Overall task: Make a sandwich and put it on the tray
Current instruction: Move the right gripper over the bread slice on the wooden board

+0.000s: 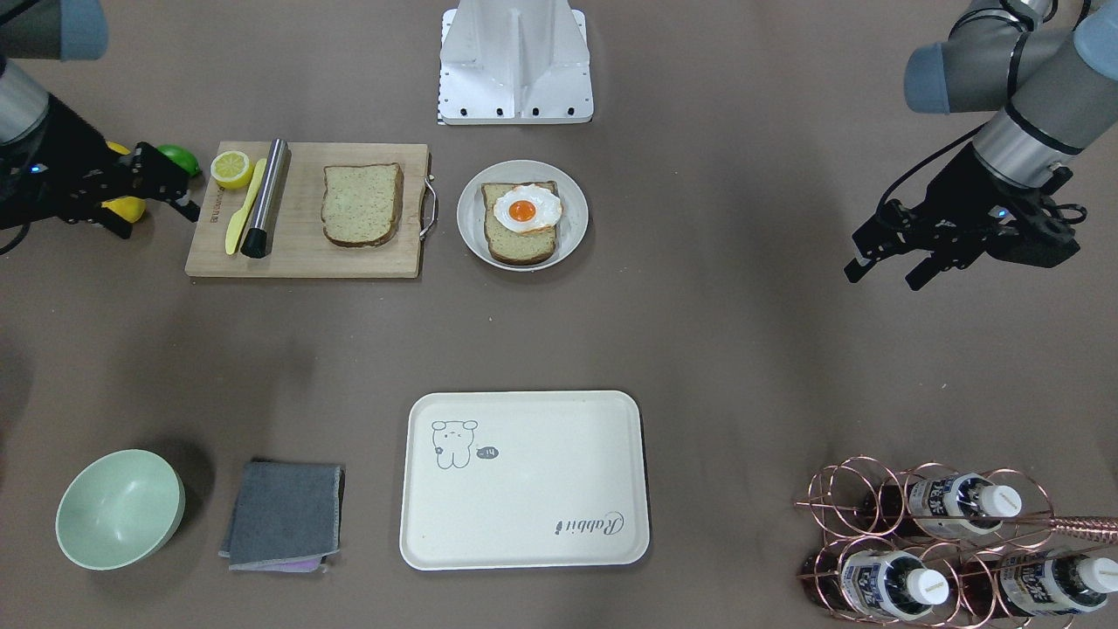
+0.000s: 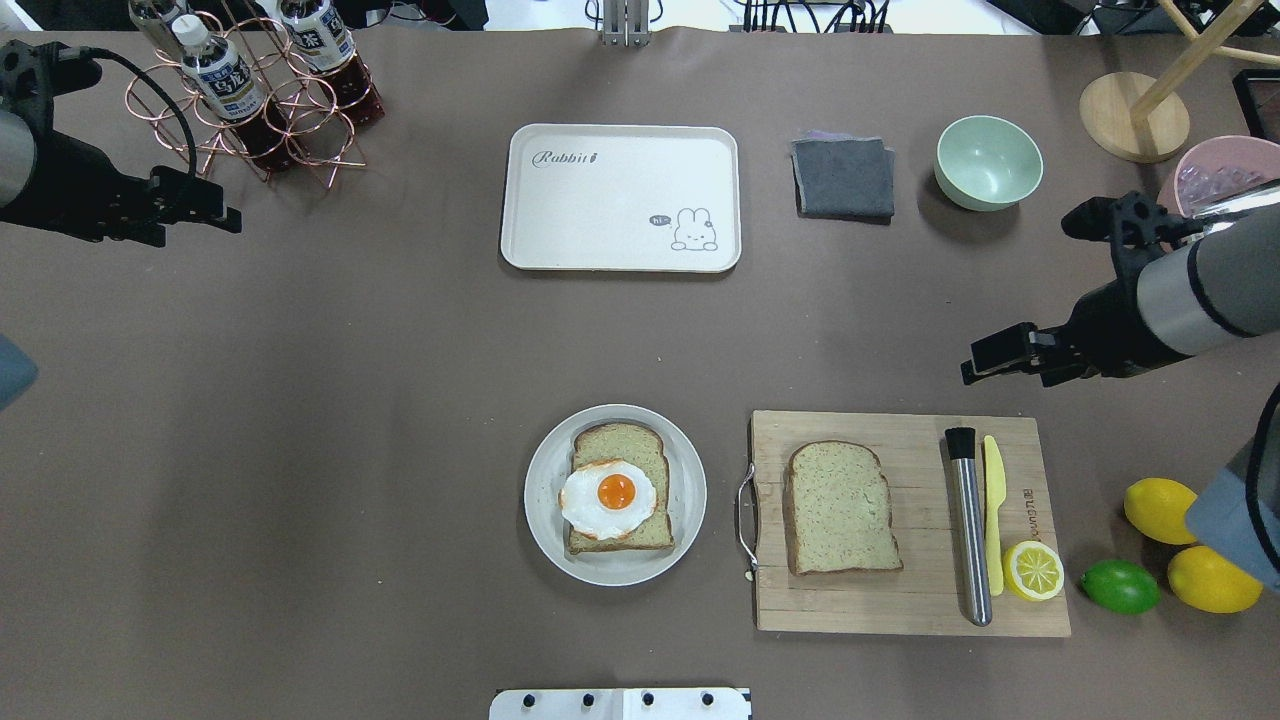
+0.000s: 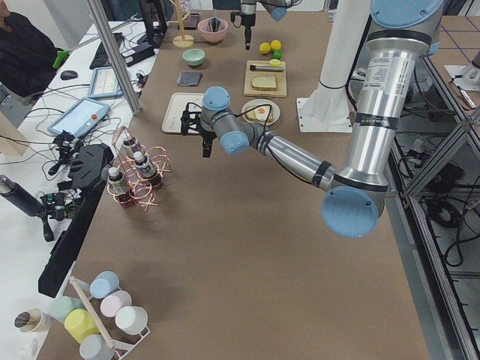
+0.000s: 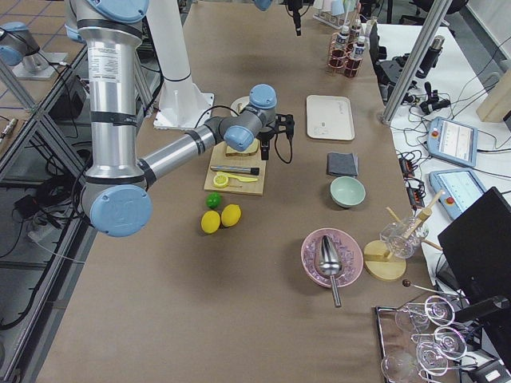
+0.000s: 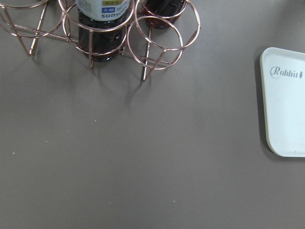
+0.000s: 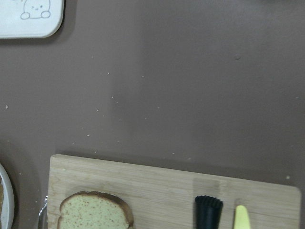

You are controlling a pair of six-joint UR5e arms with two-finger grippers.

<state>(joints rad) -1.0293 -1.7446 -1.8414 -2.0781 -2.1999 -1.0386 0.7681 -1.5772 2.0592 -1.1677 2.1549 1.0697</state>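
Observation:
One bread slice (image 1: 362, 204) lies on the wooden cutting board (image 1: 297, 258). The other slice (image 1: 515, 246) lies on the round grey plate (image 1: 472, 218) with the fried egg (image 1: 525, 209) on top of it. The cream tray (image 1: 541, 472) is bare at the operators' side; it also shows in the overhead view (image 2: 620, 197). My left gripper (image 1: 882, 275) hovers open and empty, far from the food, near the bottle rack. My right gripper (image 1: 186, 196) hovers open and empty just off the board's end by the lemons. Neither wrist view shows fingers.
A steel cylinder (image 1: 265, 197), a yellow knife (image 1: 244, 206) and a lemon half (image 1: 231, 169) lie on the board. Lemons and a lime (image 2: 1120, 586) lie beside it. A copper bottle rack (image 1: 943, 542), a green bowl (image 1: 120, 508) and a grey cloth (image 1: 284, 514) flank the tray.

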